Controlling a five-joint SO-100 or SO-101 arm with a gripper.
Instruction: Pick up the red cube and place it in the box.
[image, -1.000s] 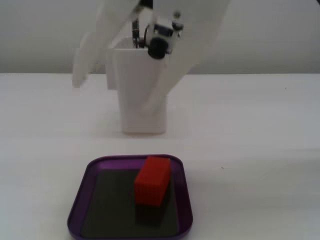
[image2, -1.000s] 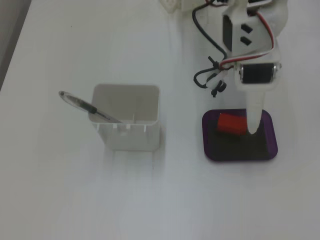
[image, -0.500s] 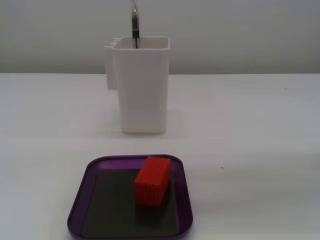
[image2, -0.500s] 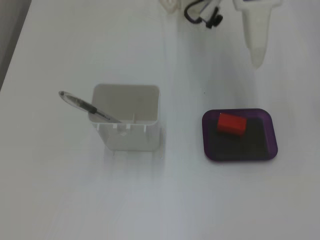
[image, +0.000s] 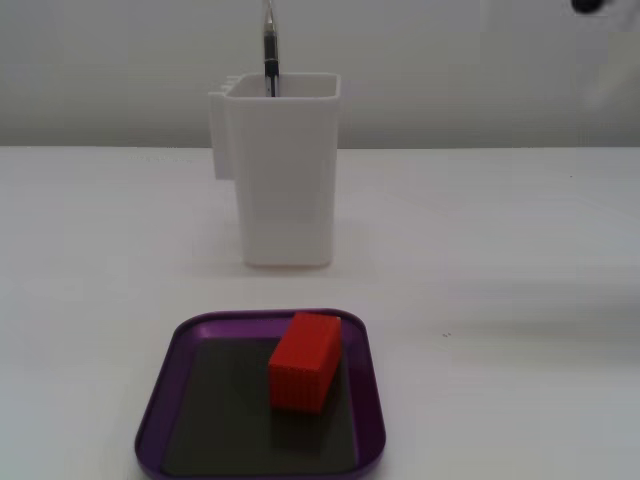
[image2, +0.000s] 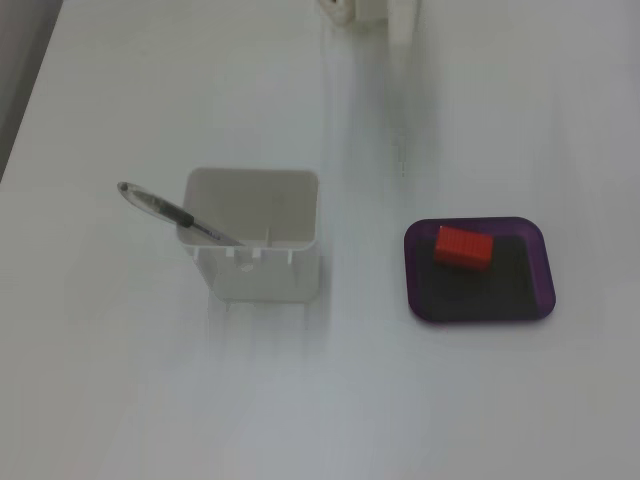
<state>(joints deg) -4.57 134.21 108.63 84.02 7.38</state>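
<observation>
Table (image2: 120, 400) white, bare around the items. Container (image: 285, 170) tall, white, upright, with 1 pen (image2: 175, 214) leaning out over its rim; it stands well apart from the box (image2: 545, 270), to its left in the top-down fixed view. Box purple, shallow, dark floor. Cube (image: 305, 361) lies flat inside the box, off centre toward 1 rim, long axis roughly level in the top-down fixed view (image2: 463, 247), slightly skewed to the box edges. Nothing over or against it. Gripper in sight at the top edge of the top-down fixed view, but jaw state cannot be told.
</observation>
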